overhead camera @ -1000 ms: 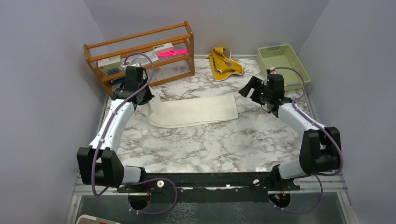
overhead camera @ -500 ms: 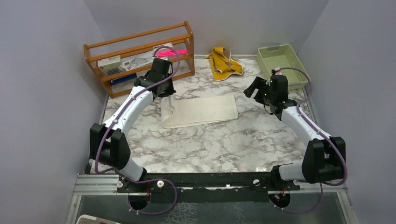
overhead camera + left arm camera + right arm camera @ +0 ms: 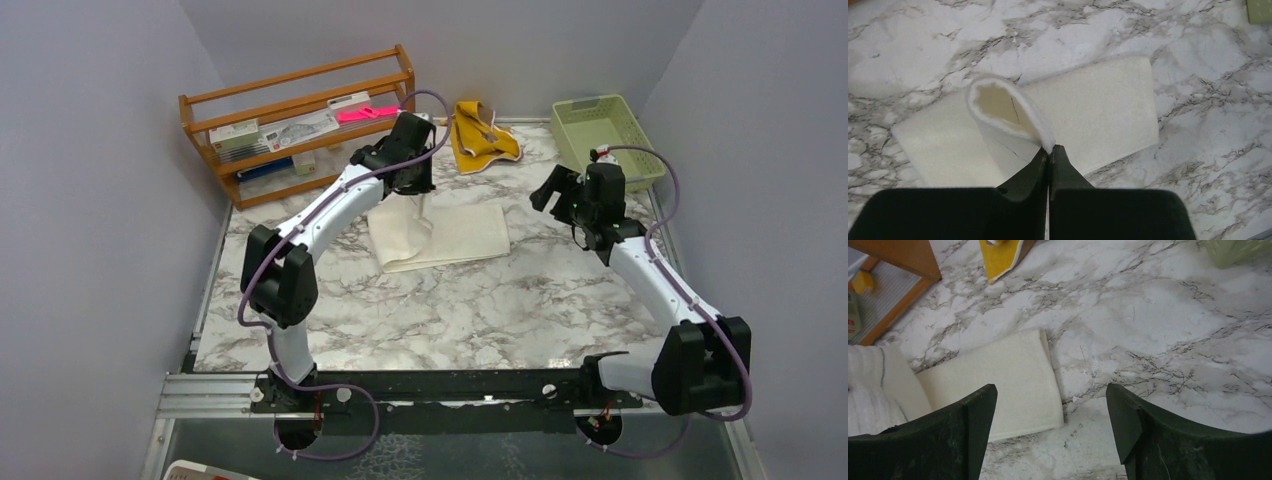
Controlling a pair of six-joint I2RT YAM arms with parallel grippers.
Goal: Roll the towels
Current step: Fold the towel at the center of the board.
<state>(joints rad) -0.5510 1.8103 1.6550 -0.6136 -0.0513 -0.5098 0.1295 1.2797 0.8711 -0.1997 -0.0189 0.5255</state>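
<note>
Your left gripper [image 3: 1049,148] is closed tight on one end of the cream towel [image 3: 460,232], holding that end lifted so it curls into an open loop above the rest of the cloth. The remainder lies flat on the marble surface [image 3: 450,310], near its middle. Your right gripper [image 3: 1050,390] hangs with its jaws spread wide and empty, above the surface just beside the towel's other end. The yellow towel [image 3: 480,135] sits crumpled at the back, between the wooden rack [image 3: 300,120] and the green basket [image 3: 605,135].
</note>
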